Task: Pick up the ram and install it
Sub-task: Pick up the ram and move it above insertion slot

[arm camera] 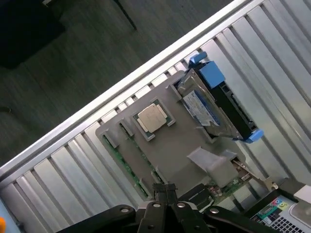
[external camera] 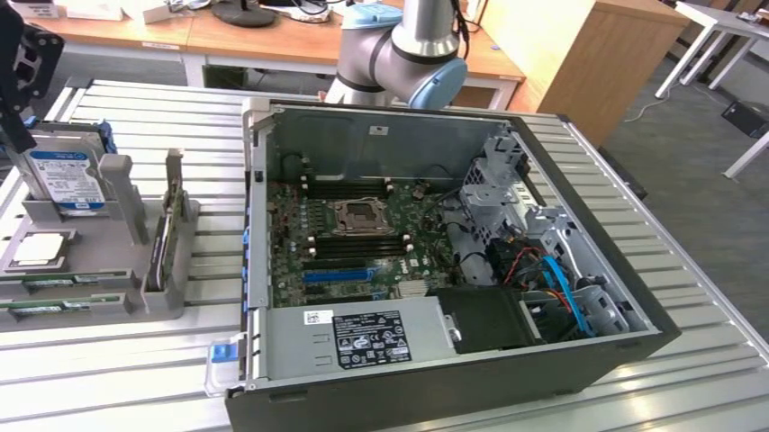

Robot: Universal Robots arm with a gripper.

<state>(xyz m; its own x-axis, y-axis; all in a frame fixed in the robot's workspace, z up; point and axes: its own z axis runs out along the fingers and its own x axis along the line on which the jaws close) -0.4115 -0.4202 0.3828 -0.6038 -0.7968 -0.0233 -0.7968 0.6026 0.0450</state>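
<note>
The ram (external camera: 54, 283) is a thin green stick standing on edge in the grey holder (external camera: 121, 184) at the exterior view's left, with a second green stick (external camera: 49, 306) just below it. In the wrist view the ram (arm camera: 122, 161) runs along the holder's (arm camera: 170, 150) edge. My gripper (arm camera: 165, 188) hangs above the holder, fingers pressed together and holding nothing, its tips close to one end of the green stick. In the exterior view the gripper (external camera: 22, 135) is a dark shape at the far left, over the holder. The open computer case (external camera: 547, 121) shows the motherboard (external camera: 360, 238) with black memory slots.
The holder also carries a blue-labelled hard drive (external camera: 67, 180) standing upright, a square silver processor (external camera: 39, 249) and an upright card (external camera: 168, 225). The arm's base (external camera: 402, 63) stands behind the case. The slatted metal table (external camera: 709, 297) surrounds everything; the power supply (external camera: 360, 337) fills the case's near end.
</note>
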